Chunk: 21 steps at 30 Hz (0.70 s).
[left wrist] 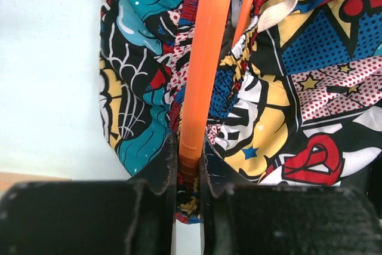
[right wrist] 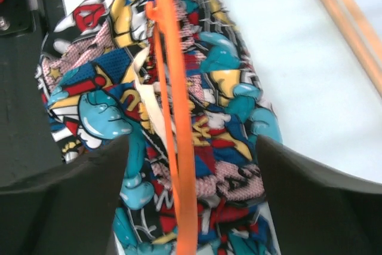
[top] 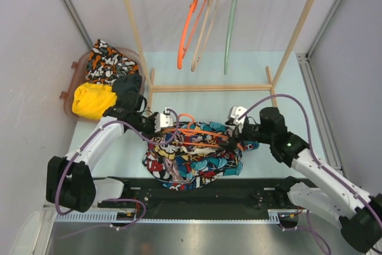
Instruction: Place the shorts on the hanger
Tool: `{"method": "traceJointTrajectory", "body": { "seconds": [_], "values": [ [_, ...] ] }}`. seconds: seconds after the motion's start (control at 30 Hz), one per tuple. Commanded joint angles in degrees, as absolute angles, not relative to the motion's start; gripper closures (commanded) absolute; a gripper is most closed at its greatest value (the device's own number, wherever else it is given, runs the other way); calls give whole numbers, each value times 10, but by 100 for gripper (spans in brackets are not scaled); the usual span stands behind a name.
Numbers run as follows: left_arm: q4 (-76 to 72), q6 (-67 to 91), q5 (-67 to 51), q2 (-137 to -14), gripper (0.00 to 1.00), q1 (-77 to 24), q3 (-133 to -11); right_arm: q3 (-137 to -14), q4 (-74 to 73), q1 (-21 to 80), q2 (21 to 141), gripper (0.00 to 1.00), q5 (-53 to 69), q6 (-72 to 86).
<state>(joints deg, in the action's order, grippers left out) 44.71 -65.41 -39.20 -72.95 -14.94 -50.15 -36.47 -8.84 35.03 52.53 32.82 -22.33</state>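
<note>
Prob light, floppy & slippy, shorts [top: 192,160] lie bunched mid-table [top: 268,82] w/ thin stiff hanger [left wrist: 203,58] across; left gripper [left wrist: 188,165] jaws clenched on hanger, right gripper [right wrist: 192,141] jaws released; grab waistband [left wrist: 239,58].

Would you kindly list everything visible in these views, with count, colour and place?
shorts: one, teal-red-yellow comic print, mid-table
hanger: one, thin orange, on the shorts
rack: one, pale wood, table's back
thick hanger: one, orange, on rack
beige hanger: one, beige, on rack
green hanger: one, pale green, on rack
basket: one, brownish, far left
patterned garment: one, orange-black-white, in basket
yellow garment: one, yellow, in basket
black cloth: one, black, basket's right edge
table: one, pale teal, under everything
left gripper: one, black, shut on the hanger
right gripper: one, black, open astride the hanger
</note>
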Motion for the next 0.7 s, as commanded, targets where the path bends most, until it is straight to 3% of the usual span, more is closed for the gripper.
{"method": "traceJointTrajectory", "body": {
  "seconds": [0.0,0.13,0.23,0.37,0.47,0.67],
  "values": [
    [453,-660,-398,-678,100,-146,-492,-408,-164,316,421,0,304,-115],
    [459,-666,-400,-662,100,-147,-491,-438,-249,277,388,0,273,-71],
    [462,-677,-403,-659,100,-148,-486,-440,-297,214,445,14,286,-76],
    [458,-700,-396,-637,100,-163,-472,-467,-296,136,566,25,381,-78],
    [449,-706,-387,-613,100,-173,-462,-486,-313,155,624,34,407,-115],
    [444,-700,-376,-604,100,-186,-454,-483,-309,282,670,34,341,-154]
  ]
}}
